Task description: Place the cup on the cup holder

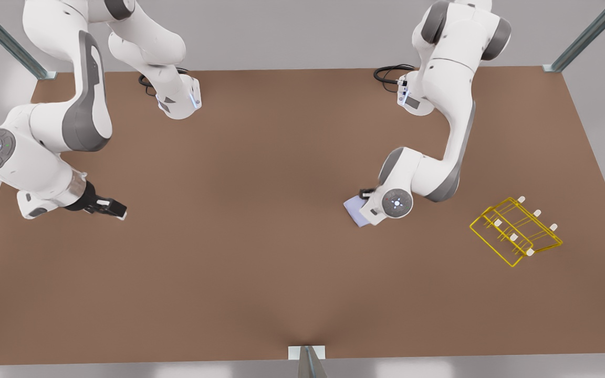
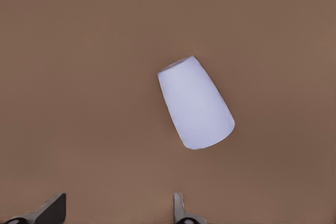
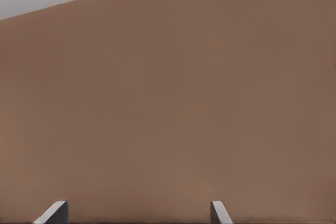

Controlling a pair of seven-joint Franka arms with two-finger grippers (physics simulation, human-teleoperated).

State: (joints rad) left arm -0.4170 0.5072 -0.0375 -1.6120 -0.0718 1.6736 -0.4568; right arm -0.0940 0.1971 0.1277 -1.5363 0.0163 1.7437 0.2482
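Note:
The lavender-blue cup [image 2: 195,103] appears to lie on its side on the brown table [image 1: 260,252]. In the front view the cup [image 1: 355,211] peeks out from under the wrist of the arm on that view's right. My left gripper [image 2: 115,214] hovers above it, open, with the cup ahead of its fingertips and apart from them. The yellow wire cup holder [image 1: 515,231] with white-capped prongs sits on the table at the front view's right, well away from the cup. At the front view's left my right gripper [image 1: 115,208] waits low over bare table, open [image 3: 136,214].
Both arm bases [image 1: 179,100] [image 1: 413,97] stand at the far edge of the table, with black cables beside them. Metal frame posts [image 1: 586,37] rise at the far corners, and a bracket [image 1: 306,353] sits at the middle of the near edge.

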